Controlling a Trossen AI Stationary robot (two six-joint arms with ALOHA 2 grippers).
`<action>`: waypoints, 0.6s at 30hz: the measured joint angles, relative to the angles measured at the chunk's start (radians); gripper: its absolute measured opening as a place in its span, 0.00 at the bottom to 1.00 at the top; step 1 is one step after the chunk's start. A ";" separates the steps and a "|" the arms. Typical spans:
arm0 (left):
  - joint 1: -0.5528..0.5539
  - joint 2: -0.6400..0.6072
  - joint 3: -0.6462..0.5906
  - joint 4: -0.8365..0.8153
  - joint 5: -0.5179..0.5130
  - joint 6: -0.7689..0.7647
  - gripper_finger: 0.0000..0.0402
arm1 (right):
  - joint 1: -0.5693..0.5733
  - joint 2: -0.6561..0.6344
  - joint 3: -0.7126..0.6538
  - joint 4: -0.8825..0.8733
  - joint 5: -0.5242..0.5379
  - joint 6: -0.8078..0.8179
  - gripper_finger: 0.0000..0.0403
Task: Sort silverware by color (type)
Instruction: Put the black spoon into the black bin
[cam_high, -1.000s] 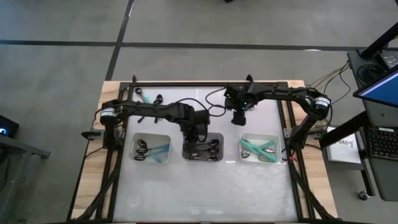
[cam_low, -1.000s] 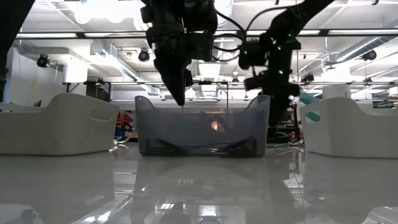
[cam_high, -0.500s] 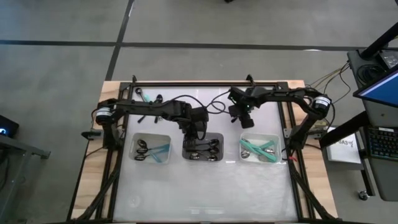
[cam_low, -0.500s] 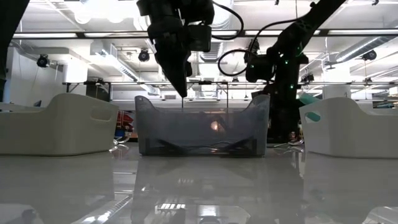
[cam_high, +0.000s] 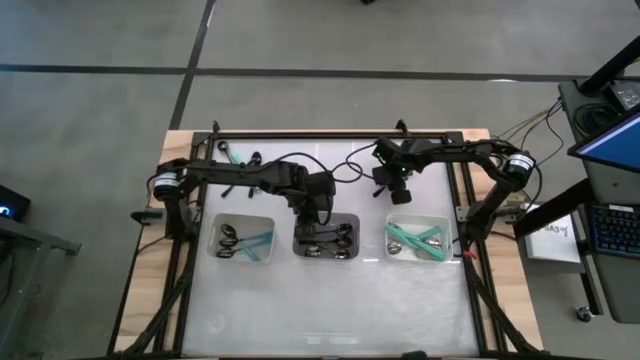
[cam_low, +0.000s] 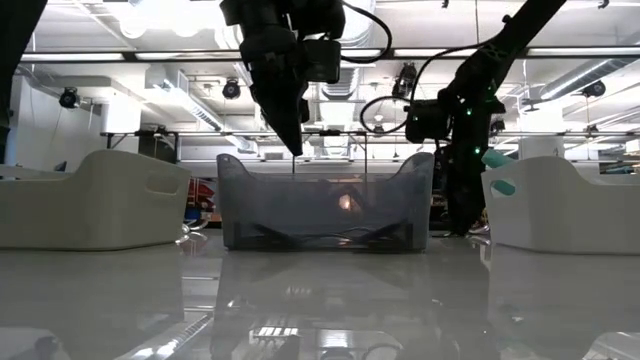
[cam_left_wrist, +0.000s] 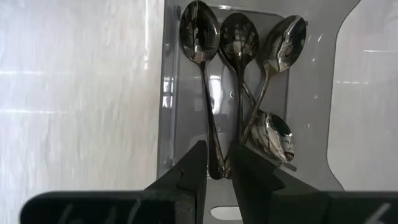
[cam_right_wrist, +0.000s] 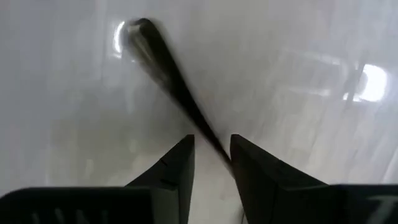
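Observation:
My left gripper (cam_left_wrist: 217, 155) hangs fingers down over the far end of the grey middle tray (cam_high: 327, 238). It is open by a narrow gap and holds nothing. Several silver spoons (cam_left_wrist: 239, 43) lie in that tray below it. My right gripper (cam_right_wrist: 211, 146) is closing on a black spoon (cam_right_wrist: 165, 78). It hovers over the table (cam_high: 398, 192), just beyond the far edge of the right white tray (cam_high: 418, 240). That tray holds mint-green spoons (cam_high: 405, 238). The left white tray (cam_high: 245, 240) holds dark-bowled spoons, some with mint-green handles. My right gripper has the black spoon's handle (cam_right_wrist: 208, 140) between its two open fingers, which come from above and point down. The spoon reaches out past the fingertips, bowl end (cam_right_wrist: 138, 31) farthest from them, still lying on the table.
A few more spoons (cam_high: 235, 155) lie at the table's far left corner. The three trays stand in a row across the table's middle. Bare white table (cam_high: 330, 300) lies near the front edge. Cables (cam_high: 350, 165) trail across the far side between the arms.
My right gripper has come down to the black spoon, moving toward the table's right edge and slightly nearer, toward the right tray. My left gripper has risen a little above the grey tray and then held still.

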 joint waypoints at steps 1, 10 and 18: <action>0.000 0.000 0.000 0.002 0.000 0.000 0.13 | -0.002 0.001 -0.004 0.012 0.002 0.034 0.22; 0.000 0.000 0.000 0.015 0.000 -0.016 0.13 | -0.010 0.002 -0.019 0.099 0.053 0.321 0.04; -0.002 -0.001 -0.004 -0.015 -0.001 -0.056 0.13 | -0.011 0.002 -0.013 0.092 0.052 0.444 0.03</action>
